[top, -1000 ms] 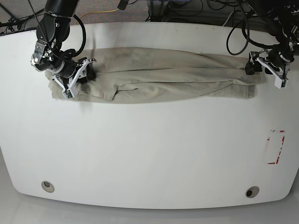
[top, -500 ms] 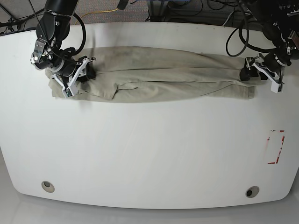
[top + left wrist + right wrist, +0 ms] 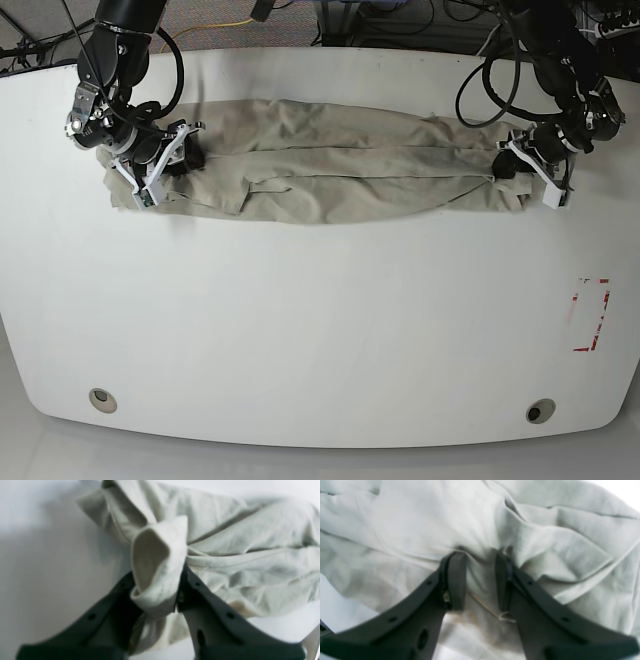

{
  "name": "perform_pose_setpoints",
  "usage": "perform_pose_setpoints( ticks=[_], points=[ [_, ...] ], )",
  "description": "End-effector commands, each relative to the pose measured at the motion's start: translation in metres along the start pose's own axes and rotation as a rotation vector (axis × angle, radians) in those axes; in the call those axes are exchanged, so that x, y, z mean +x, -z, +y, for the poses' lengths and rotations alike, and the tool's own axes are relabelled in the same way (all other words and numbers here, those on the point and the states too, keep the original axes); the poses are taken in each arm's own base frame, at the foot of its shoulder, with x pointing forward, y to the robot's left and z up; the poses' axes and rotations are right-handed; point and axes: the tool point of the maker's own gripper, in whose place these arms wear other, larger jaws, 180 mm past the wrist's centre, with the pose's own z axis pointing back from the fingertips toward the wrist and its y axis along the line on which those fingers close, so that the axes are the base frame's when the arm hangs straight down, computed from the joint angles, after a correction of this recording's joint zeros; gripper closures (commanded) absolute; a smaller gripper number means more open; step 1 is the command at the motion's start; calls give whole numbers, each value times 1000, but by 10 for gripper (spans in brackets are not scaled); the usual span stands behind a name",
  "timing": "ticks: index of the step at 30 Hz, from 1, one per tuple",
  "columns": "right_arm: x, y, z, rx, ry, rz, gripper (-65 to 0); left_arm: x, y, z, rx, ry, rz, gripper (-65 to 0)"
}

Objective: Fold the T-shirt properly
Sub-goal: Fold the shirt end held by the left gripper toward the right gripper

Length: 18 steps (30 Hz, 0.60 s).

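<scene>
1. Dark plastic fingers of the left gripper (image 3: 156, 590) were what we saw first in the left wrist view, clamped on a rolled end of the T-shirt (image 3: 225, 542), the cloth bunched thick between the two jaws and standing up past the tips.
2. We found the same gripper (image 3: 510, 163) in the base view at the shirt's end on that view's right, with the fabric there gathered and narrowed toward it.
3. In the right wrist view we saw the right gripper (image 3: 480, 580) pressed down into the T-shirt (image 3: 420, 525), its jaws partly apart with a ridge of cloth pinched up between them; we took it as gripping that fold.
4. We placed this gripper (image 3: 178, 152) in the base view at the shirt's other end, on that view's left, lying over the fabric.
5. Between the two grippers we saw the beige T-shirt (image 3: 340, 175) stretched out as a long, wrinkled band across the far part of the white table (image 3: 320, 320), folded lengthwise with creases running along it.
6. Near the table's edge on the base view's right we noted a red marking (image 3: 592, 315), well apart from the shirt.
7. Close to the near edge we saw two round holes (image 3: 101, 399) in the tabletop, one toward each corner.
</scene>
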Motion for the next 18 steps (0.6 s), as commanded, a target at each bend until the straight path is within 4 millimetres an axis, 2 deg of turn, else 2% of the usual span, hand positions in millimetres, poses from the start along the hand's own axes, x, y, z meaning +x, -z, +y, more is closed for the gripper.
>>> perform_pose_setpoints(
  ticks=[1,5,8,12,18],
  points=[
    [-8,-3,-7,-30,-11,48,-197,25,-17,1,45,78,-54,-47],
    [-9,-3,-7,-29,-10,50,-197,40,-40,-13,87,190,-97,-46],
    [-11,-3,-6,-29,-9,53,-197,52,-43,-50,51,326,-116,-46],
    [-12,-3,-6,-29,-9,55,-197,55,-53,-85,18,449,-136,-46],
    [-12,-3,-6,-28,-8,56,-197,45,-33,-131,-112,534,-97,-47]
  ],
)
